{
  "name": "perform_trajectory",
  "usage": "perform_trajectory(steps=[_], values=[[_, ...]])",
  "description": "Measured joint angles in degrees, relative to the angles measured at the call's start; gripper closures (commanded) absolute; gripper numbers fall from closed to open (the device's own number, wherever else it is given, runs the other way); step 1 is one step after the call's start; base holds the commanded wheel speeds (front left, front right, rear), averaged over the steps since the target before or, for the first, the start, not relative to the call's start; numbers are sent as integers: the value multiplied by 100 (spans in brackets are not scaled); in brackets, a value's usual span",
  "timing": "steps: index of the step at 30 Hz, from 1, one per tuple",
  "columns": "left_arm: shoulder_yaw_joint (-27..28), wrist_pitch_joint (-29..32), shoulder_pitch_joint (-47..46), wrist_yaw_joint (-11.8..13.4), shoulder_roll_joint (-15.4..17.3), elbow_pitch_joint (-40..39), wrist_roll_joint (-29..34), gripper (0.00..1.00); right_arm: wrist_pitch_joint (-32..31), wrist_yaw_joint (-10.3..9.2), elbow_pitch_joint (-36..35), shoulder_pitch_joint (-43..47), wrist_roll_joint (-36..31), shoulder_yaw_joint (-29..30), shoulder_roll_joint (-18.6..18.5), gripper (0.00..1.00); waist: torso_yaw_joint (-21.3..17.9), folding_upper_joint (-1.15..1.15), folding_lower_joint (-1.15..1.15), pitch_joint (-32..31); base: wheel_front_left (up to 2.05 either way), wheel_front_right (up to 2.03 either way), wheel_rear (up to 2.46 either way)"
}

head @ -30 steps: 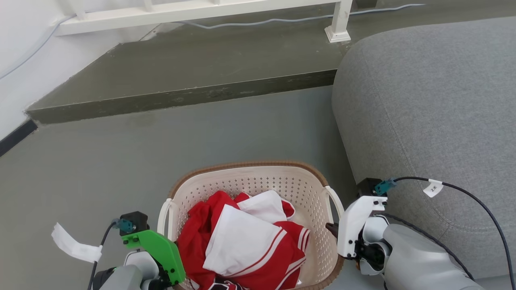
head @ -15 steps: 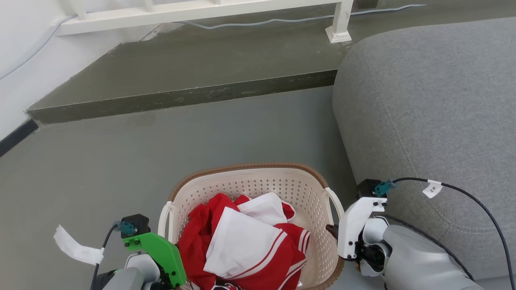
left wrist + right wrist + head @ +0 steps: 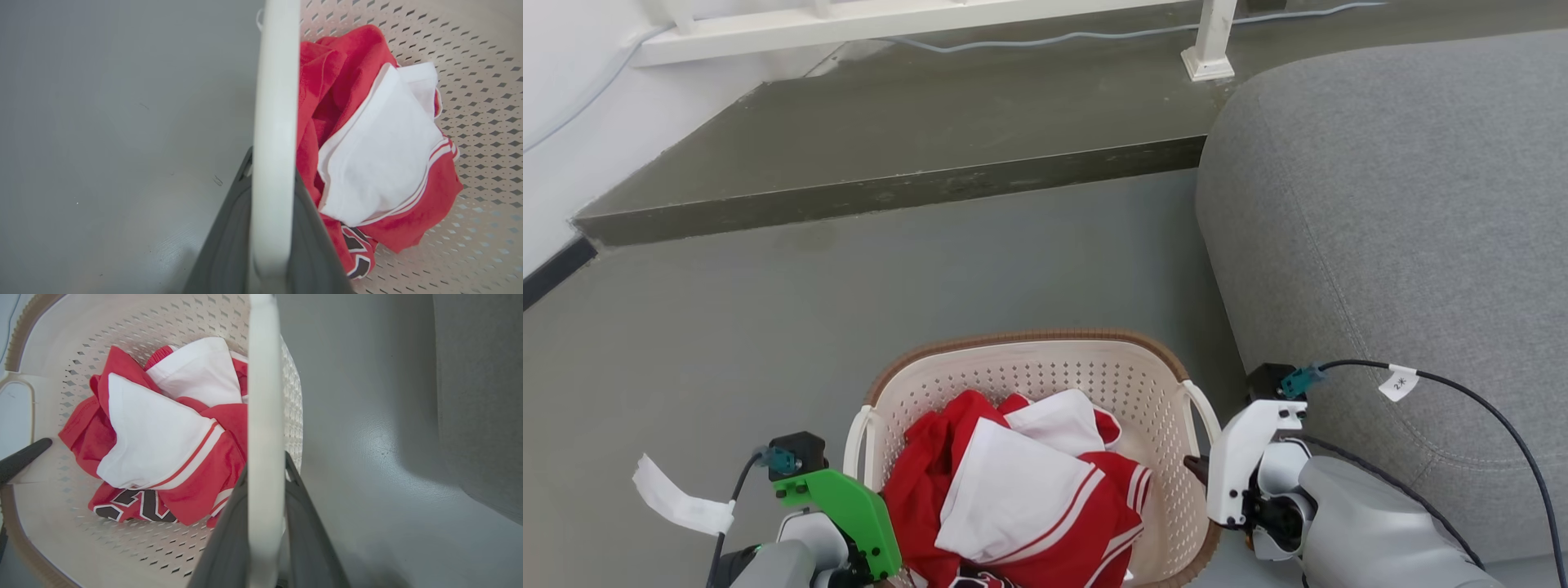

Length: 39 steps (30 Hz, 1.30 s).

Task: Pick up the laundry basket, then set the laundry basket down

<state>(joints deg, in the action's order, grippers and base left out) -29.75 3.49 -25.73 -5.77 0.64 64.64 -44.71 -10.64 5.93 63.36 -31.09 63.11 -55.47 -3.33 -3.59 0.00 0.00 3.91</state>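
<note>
The laundry basket (image 3: 1029, 347) is cream-white and perforated with a brown rim, and sits at the bottom middle of the head view over the grey floor. Red and white clothes (image 3: 1013, 490) lie in it. My left gripper (image 3: 273, 163) is shut on the basket's left handle (image 3: 273, 102), which runs as a white bar between its dark fingers (image 3: 226, 237). My right gripper (image 3: 265, 467) is shut on the right handle (image 3: 264, 396) in the same way. In the head view the right gripper (image 3: 1196, 467) sits against the right handle (image 3: 1203, 408). I cannot tell whether the basket touches the floor.
A grey sofa (image 3: 1405, 204) stands close on the right of the basket. A raised dark step (image 3: 890, 184) crosses the floor ahead, with a white railing post (image 3: 1209, 49) and a cable on it. A white wall (image 3: 572, 98) is at the left.
The head view has shifted slightly. The basket and both grippers keep the same places relative to each other.
</note>
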Motion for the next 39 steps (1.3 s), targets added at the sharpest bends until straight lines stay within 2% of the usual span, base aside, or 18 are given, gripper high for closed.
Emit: perform_trajectory(steps=[19,39], values=[[-38,-155,-241,127,16,-177,-49,100,174,-3,-14,-366,0,-33,-21,100,-25,0,0,540,0,0,0],[-105,-450,-1092,379,49,-243,178,100,641,-7,-35,-1291,-102,-51,-47,100,-51,0,1,1704,0,0,0]])
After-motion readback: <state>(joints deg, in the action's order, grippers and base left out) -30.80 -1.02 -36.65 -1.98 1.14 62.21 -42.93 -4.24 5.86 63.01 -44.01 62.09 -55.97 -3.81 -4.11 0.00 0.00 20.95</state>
